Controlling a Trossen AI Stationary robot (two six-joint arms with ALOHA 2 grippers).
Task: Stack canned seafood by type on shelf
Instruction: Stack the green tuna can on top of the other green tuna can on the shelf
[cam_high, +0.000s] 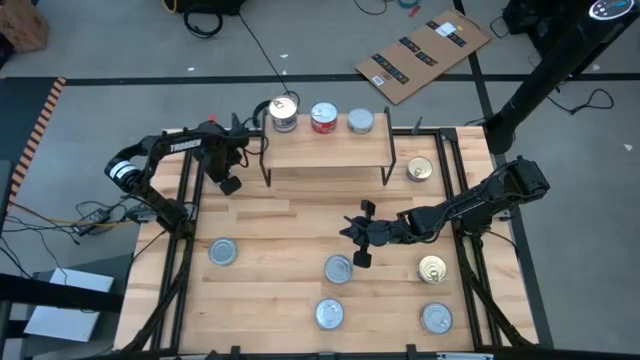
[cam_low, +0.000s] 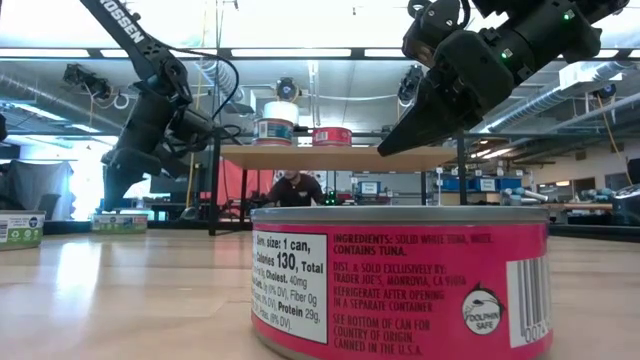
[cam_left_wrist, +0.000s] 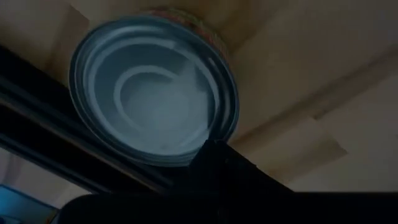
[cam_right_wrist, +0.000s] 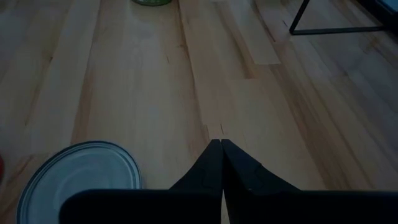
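On a wooden table (cam_high: 270, 225) in a workshop, we see both grippers pinched shut and empty: the left gripper (cam_high: 217, 179) is near the shelf (cam_high: 325, 150)'s left end, clear of the shelf's tins (cam_high: 284, 113), while the right gripper (cam_high: 357, 240) hovers beside a loose silver tin (cam_high: 338, 268).

The shelf (cam_high: 325, 150), a light-wood board on black wire legs, carries three upright tins (cam_high: 323, 118) along its far edge. Six more tins (cam_high: 338, 268) stand scattered upright on the tabletop, two gold-topped, the others silver-topped.
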